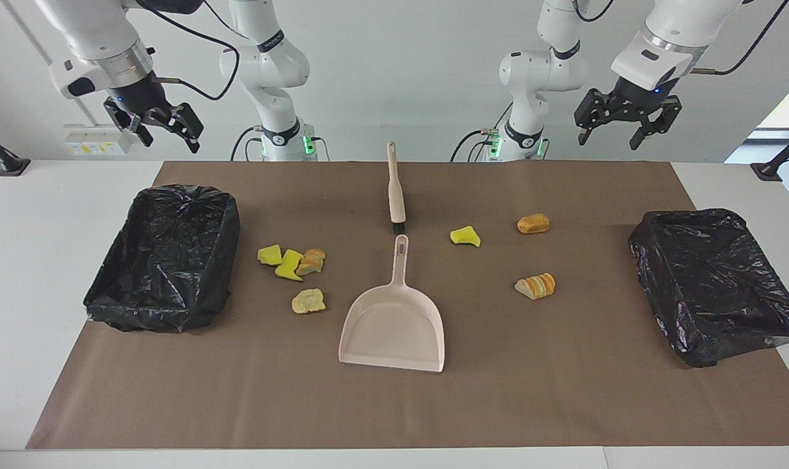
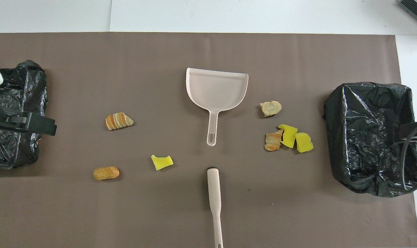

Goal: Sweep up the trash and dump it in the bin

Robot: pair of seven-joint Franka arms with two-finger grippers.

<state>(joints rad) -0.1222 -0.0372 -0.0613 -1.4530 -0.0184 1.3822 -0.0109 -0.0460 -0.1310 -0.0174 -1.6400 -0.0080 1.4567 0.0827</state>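
Across the brown paper mat [image 1: 394,404], as the facing view shows it, you have the beige plastic dustpan [image 1: 394,326] at the centre as your landmark. Its handle points toward the robots, and the beige long-handled brush [image 1: 395,189] lies just nearer the robots than that handle, not touching it. The trash is seven chunks: four yellow and tan pieces [image 1: 295,267] cluster beside the dustpan toward the right arm's end, and three more [image 1: 532,251] lie spread out toward the left arm's end. One black-bagged bin [image 1: 166,257] stands past the cluster, another black-bagged bin [image 1: 717,283] at the left arm's end. Your right gripper [image 1: 166,130] and left gripper [image 1: 622,127] both hang high with fingers spread wide and nothing in them.

To start well, I'd take the brush by the middle of its handle with one arm and the dustpan handle with the other, keeping the pan's lip flat on the mat.

From overhead, the dustpan [image 2: 217,88] again sits mid-mat, the cluster [image 2: 286,132] beside it, and the three loose pieces [image 2: 126,151] toward the other end. You see only a dark part of the left gripper [image 2: 29,122] over its bin; the right one shows a dark part and a cable, and the brush [image 2: 214,203] handle runs off the frame's bottom edge
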